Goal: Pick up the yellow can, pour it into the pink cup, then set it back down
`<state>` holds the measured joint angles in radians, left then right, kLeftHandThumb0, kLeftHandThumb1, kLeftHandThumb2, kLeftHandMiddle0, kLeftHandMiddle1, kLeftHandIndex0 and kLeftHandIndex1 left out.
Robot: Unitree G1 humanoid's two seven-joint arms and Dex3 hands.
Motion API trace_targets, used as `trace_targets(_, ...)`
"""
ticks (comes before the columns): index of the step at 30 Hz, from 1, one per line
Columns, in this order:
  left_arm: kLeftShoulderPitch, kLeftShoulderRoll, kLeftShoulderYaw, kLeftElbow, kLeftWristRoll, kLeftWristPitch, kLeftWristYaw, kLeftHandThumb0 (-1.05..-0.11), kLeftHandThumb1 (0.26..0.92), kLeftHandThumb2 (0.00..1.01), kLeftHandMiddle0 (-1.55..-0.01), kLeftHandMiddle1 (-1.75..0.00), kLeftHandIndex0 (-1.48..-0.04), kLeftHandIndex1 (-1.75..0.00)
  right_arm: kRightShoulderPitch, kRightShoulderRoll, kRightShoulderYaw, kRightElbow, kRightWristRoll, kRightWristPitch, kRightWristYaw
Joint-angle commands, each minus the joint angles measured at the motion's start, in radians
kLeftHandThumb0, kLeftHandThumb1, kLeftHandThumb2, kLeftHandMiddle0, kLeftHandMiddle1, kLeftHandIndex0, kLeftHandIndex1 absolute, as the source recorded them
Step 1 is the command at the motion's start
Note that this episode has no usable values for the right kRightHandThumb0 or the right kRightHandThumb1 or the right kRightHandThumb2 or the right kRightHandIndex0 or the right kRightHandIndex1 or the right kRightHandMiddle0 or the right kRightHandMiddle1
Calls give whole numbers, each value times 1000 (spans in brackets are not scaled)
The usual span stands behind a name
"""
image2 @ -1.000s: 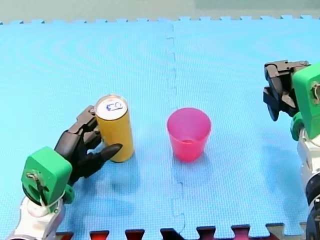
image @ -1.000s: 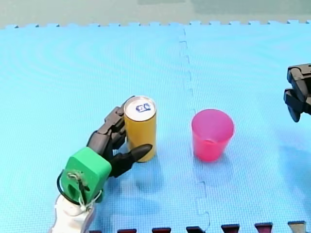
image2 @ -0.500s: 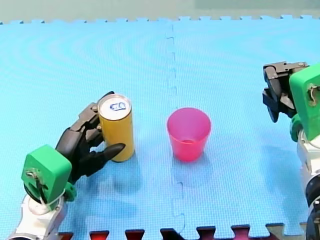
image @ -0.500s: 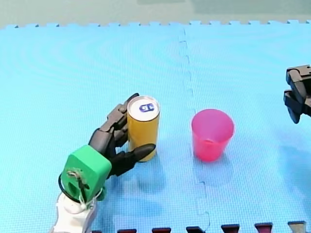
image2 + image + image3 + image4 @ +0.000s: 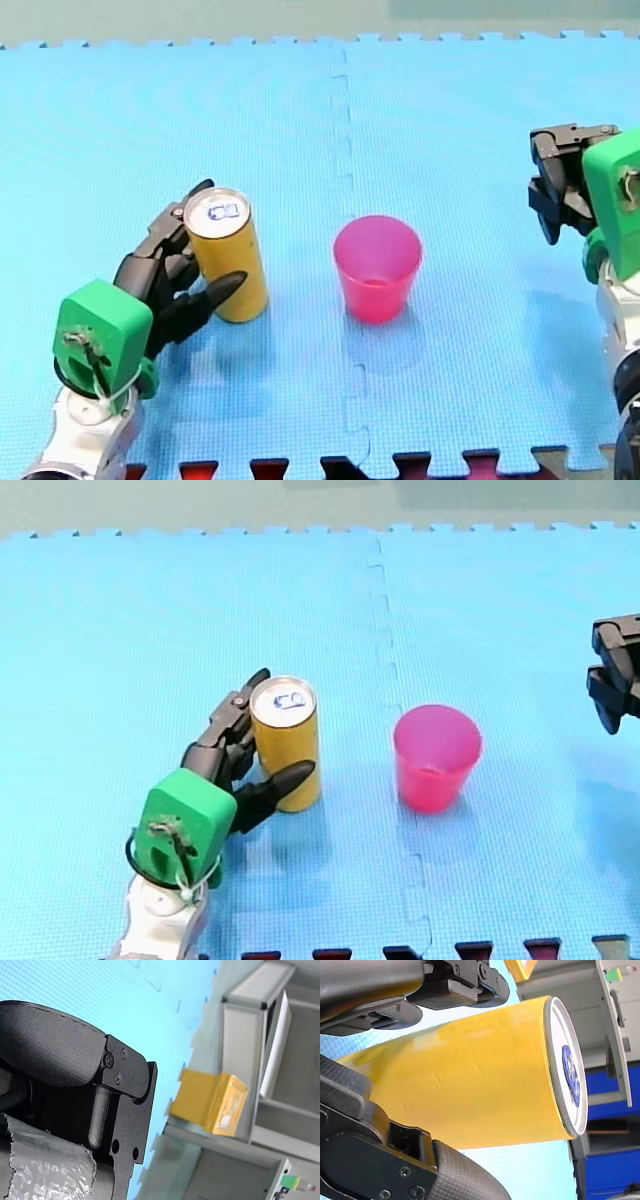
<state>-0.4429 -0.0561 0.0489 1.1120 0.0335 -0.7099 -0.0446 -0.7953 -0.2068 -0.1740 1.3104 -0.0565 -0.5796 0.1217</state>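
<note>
**Hidden or unclear.** The left arm is cut off by the lower frame edge below its green wrist block (image 5: 100,335). The base of the yellow can (image 5: 287,745) lies partly behind the thumb, but it rests on the blue foam mat (image 5: 150,630). The inside of the pink cup (image 5: 436,758) is visible and empty. In the first head view the right hand (image 5: 560,185) is cut by the frame edge.

**Surroundings.** A toothed seam (image 5: 385,630) between mat tiles runs away from the robot, passing between can and cup. The cup stands upright, mouth up, to the right of the can and apart from it, with nothing between them. In the first wrist view a yellow box (image 5: 207,1102) sits on grey shelving (image 5: 240,1060) beyond the mat's edge.

**Fingers.** The left hand (image 5: 240,765) is clamped on the roughly upright can — two fingers (image 5: 232,720) on its far left side, the thumb (image 5: 285,780) across its near side, low down. The second wrist view shows the same grip, with the can's wall pinched between opposing fingers (image 5: 455,985) and the white lid (image 5: 567,1060) free. The right hand hangs above the mat at the far right, well apart from the cup — fingers spread, holding nothing.
</note>
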Motion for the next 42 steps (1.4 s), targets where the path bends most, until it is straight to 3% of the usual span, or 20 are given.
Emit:
trace_targets(1, 2, 9, 2, 0, 1, 4, 5, -1048, 816, 15, -315, -1, -275, 0, -6, -6, -3, 0, 5, 4, 3)
trace_targets(8, 9, 23, -19, 4, 48, 16, 69, -1048, 843, 21, -314, 0, -276, -1, -10, -9, -6, 0, 10, 9, 15)
trace_targets(18, -3, 21, -34, 31, 69, 11, 88, -1048, 864, 17, -320, -3, -279, -1, -8, -6, -3, -1, 5, 2, 6)
trace_targets(42, -52, -30, -12, 38, 28, 33, 75, -1048, 849, 1, -319, -1, -284, -2, -3, -6, 11, -5, -9, -4, -19)
